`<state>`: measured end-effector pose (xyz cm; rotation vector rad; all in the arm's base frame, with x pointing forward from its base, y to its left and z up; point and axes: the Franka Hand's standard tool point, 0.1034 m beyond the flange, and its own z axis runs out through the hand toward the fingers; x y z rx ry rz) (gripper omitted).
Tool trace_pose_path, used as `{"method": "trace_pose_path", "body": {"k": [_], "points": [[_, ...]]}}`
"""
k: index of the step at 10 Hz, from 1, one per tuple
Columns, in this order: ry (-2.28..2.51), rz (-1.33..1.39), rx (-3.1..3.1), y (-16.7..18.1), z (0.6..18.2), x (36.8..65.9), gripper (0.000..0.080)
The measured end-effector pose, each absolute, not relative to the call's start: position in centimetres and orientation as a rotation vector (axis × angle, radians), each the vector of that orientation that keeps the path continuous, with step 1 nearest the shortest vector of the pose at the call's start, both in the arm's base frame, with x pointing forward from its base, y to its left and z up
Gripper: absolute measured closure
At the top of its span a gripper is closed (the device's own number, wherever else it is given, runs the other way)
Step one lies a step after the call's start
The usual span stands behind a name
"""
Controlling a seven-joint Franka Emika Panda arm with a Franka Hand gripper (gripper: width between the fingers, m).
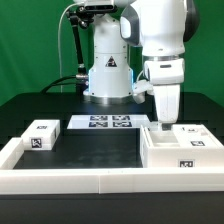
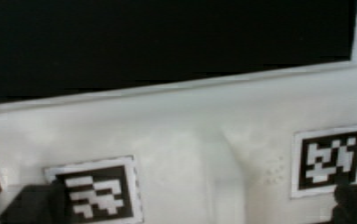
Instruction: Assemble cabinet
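**Desk:** Where does the cabinet stand in this shot?

**Photographer:** The cabinet box body (image 1: pixel 185 155), matte white with a marker tag on its near face, sits just in front of the gripper (image 1: pixel 165 120). A smaller tagged white piece (image 1: pixel 190 131) rests on the body's top, just beside the gripper, on the side toward the exterior view's right. A loose white block (image 1: pixel 40 135) carrying two tags lies well apart from the gripper, across the table toward the exterior view's left.

**Desk:** And the gripper itself?

**Photographer:** It points straight down, low behind the body's far corner. In the wrist view its dark fingers (image 2: pixel 24 205) stand wide apart at the frame's two corners, jaws spread, clamping nothing. Between them is a white cabinet face (image 2: pixel 210 120) with two square tags (image 2: pixel 98 190) on it. Which part that face belongs to cannot be told, nor whether the pads touch it.

**Desk:** What surrounds it?

**Photographer:** The marker board (image 1: pixel 108 122) lies flat on the black table (image 1: pixel 100 150), near the gripper, between it and the loose block. The arm's white base (image 1: pixel 108 70) rises behind the board. A long low white border wall (image 1: pixel 90 180) runs in front of the body and the block, well below the gripper.
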<state>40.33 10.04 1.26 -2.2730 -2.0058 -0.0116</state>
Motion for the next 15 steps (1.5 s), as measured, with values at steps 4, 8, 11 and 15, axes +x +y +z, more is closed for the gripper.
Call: {"method": "trace_pose_path", "body": {"k": [4,8,11,15], "points": [[-2.000,-0.006,-2.274,9.9,1.1,40.2,0.0405],[-2.003,-0.020,-2.280,9.9,1.3,40.5,0.0729],[-2.006,-0.022,-2.283,9.8,1.5,40.6,0.0729],[-2.028,-0.016,-2.325,8.8,5.0,41.8,0.0729]]}}
